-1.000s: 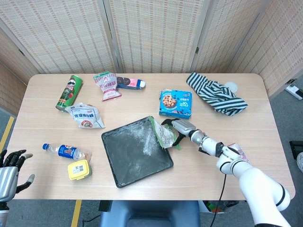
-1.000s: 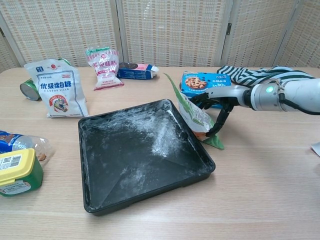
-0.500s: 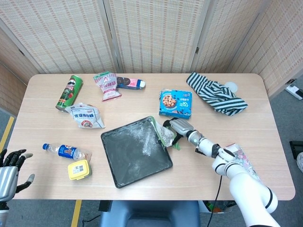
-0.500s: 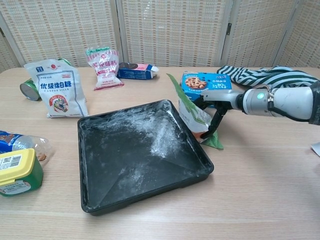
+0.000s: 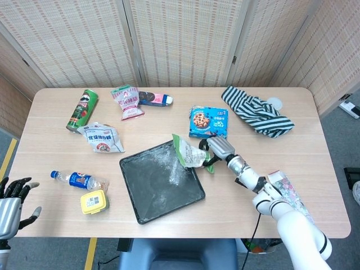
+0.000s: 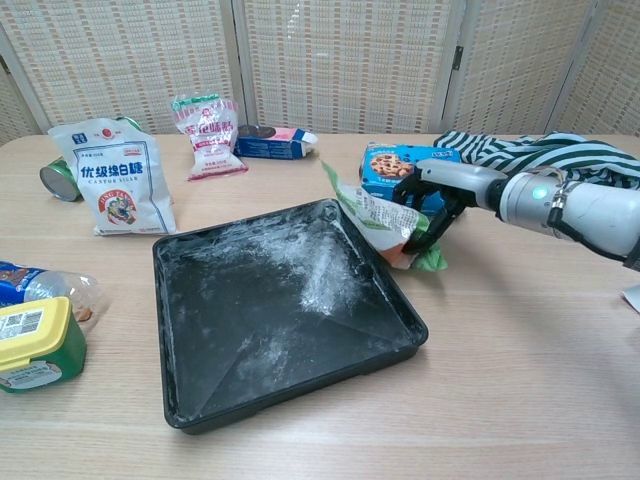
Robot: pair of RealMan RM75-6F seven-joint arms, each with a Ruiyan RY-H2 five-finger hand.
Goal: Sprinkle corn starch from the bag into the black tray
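So that starch falls inside, right hand [image 6: 428,212] grips bag [image 6: 372,214] tilted over black tray [image 6: 190,395] rim; left hand [image 5: 12,198] idle, fingers apart.

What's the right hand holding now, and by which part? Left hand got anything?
The right hand grips the corn starch bag by its lower end, beside the black tray. The left hand holds nothing.

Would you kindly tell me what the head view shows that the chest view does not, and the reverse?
Only the head view shows the left hand at the table's near left corner, holding nothing, and the whole green chip can. Only the chest view shows the front face of the white sugar bag straight on, standing upright. Both show the right hand gripping the corn starch bag over the black tray, dusted white.
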